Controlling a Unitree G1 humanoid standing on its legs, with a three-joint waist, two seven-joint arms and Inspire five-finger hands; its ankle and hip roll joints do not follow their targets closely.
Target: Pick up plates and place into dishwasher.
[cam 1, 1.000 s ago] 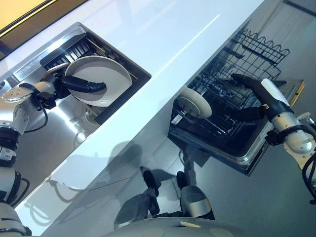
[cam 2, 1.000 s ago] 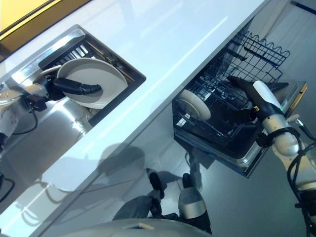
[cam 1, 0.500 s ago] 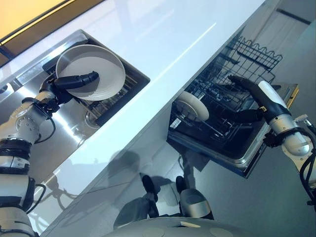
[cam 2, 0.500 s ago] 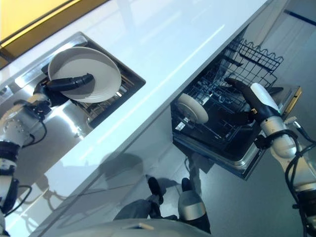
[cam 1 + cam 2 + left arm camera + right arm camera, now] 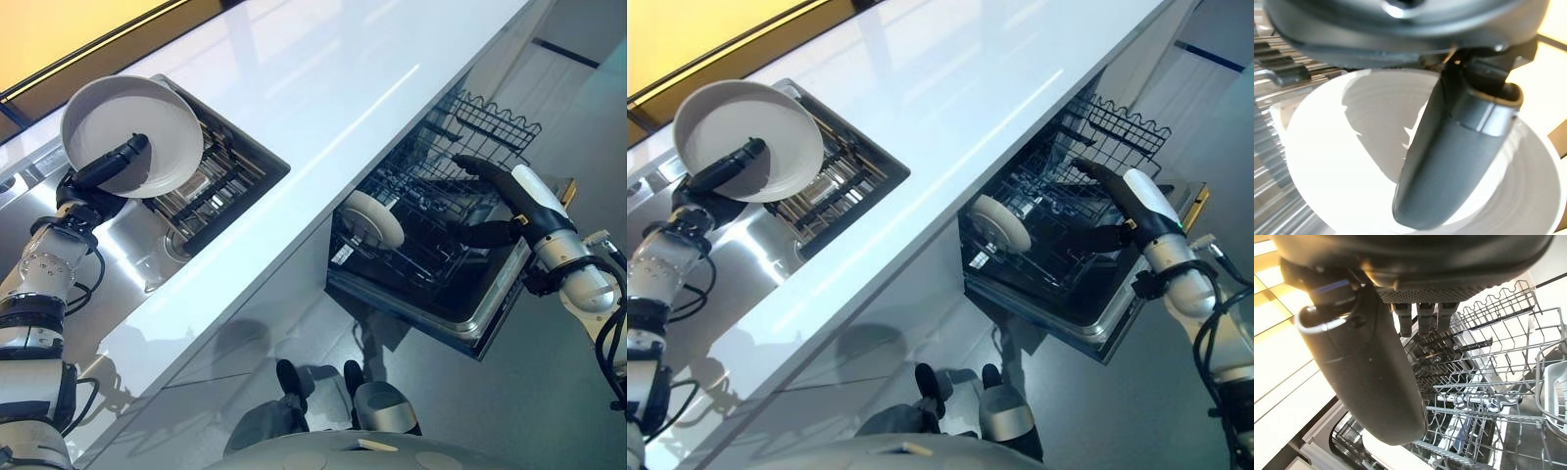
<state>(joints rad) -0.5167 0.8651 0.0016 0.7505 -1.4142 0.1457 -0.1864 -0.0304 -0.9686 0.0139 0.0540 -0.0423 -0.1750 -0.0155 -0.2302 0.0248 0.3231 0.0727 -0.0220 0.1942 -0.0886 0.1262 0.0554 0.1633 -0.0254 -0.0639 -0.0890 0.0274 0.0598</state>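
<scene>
Upper left: plate (image 5: 132, 134) pinched by left hand (image 5: 98, 169) above sink (image 5: 220, 181); right hand (image 5: 505, 201), fingers straight and empty, nearer dishwasher rack (image 5: 431, 230) at right.

White table (image 5: 323, 69) running diagonally, surface glossy. Steel sink (image 5: 147, 259) recessed into it, slatted dish rack (image 5: 211, 191) inside. Below the table edge, well apart from the sink: wire dishwasher rack (image 5: 441, 211) pulled out, one white plate (image 5: 372, 217) upright at its near end.

Sink (image 5: 147, 257) left — dishwasher rack (image 5: 431, 230) right, plate (image 5: 372, 217) inside
</scene>
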